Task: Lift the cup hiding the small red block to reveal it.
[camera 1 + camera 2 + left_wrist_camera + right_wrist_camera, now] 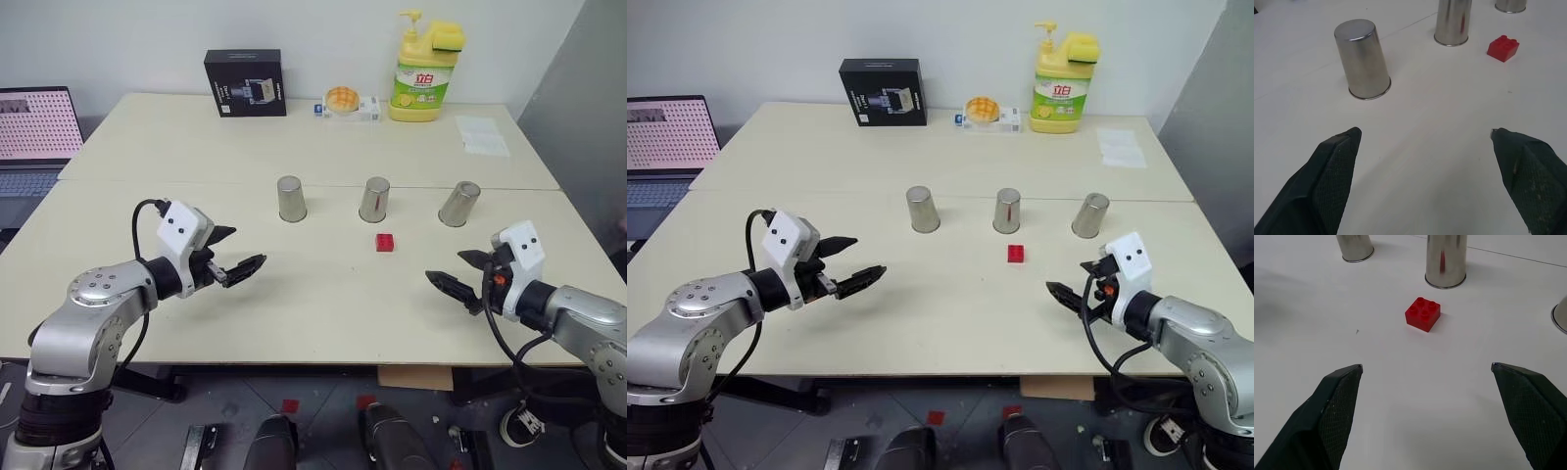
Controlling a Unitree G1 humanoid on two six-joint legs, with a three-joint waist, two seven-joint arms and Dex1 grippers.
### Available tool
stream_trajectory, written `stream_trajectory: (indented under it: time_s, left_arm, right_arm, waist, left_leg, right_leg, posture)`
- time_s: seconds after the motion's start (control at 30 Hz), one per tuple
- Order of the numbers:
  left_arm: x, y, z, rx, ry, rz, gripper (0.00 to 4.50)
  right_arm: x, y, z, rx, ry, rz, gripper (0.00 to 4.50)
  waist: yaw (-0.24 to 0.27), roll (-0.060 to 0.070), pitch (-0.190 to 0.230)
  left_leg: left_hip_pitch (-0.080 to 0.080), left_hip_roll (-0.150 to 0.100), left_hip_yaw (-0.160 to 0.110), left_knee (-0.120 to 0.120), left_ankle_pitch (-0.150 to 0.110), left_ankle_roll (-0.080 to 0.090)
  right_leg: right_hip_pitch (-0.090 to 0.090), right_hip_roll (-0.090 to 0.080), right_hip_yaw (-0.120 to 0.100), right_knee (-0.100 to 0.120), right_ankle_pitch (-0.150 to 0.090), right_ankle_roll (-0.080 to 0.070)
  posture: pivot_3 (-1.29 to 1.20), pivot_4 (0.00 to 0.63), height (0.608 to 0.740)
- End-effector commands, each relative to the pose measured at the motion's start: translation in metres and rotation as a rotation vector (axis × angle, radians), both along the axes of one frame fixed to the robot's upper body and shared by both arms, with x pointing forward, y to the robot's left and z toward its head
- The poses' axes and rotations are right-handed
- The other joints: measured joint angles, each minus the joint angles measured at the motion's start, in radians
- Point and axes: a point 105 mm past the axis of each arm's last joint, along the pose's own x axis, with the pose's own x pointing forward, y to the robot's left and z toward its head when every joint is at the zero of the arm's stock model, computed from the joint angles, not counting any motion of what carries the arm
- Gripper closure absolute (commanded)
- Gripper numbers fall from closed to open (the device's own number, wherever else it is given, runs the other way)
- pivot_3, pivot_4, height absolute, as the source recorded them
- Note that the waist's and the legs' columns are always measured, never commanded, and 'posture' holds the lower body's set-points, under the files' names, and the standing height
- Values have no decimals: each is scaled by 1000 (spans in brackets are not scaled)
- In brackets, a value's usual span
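Three alike steel cups stand upside down in a row on the table: left (291,199), middle (374,200) and right (458,204). The small red block (385,242) lies uncovered just in front of the middle cup (1445,259), under none of them. Which of these is the cup of the task I cannot tell. My left gripper (243,249) hovers open and empty, near-left of the left cup (1362,58). My right gripper (446,266) hovers open and empty, near-right of the block (1422,314).
At the table's far edge stand a black box (245,83), a packaged bun (343,101) and a yellow soap bottle (424,69). A sheet of paper (482,135) lies far right. A laptop (34,127) sits off the left side.
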Motion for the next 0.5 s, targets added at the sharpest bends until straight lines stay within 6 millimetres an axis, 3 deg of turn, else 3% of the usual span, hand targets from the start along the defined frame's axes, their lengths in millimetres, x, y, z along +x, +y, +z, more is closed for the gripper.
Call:
stream_trajectory:
  time_s: [0.03, 0.5]
  left_arm:
    - [1, -3, 7, 25, -42, -23, 0]
    - [1, -3, 5, 33, -39, -35, 0]
  right_arm:
    - [-1, 2, 10, 4, -51, 1, 12]
    - [-2, 3, 10, 4, -51, -19, 12]
  waist:
    - [0, 0, 0]
    - [0, 0, 0]
  left_leg:
    - [0, 0, 0, 0, 0, 0]
    - [0, 0, 0, 0, 0, 0]
  right_leg:
    - [0, 0, 0, 0, 0, 0]
    - [0, 0, 0, 1, 0, 0]
  posture:
    - [0, 150, 740]
    - [0, 150, 740]
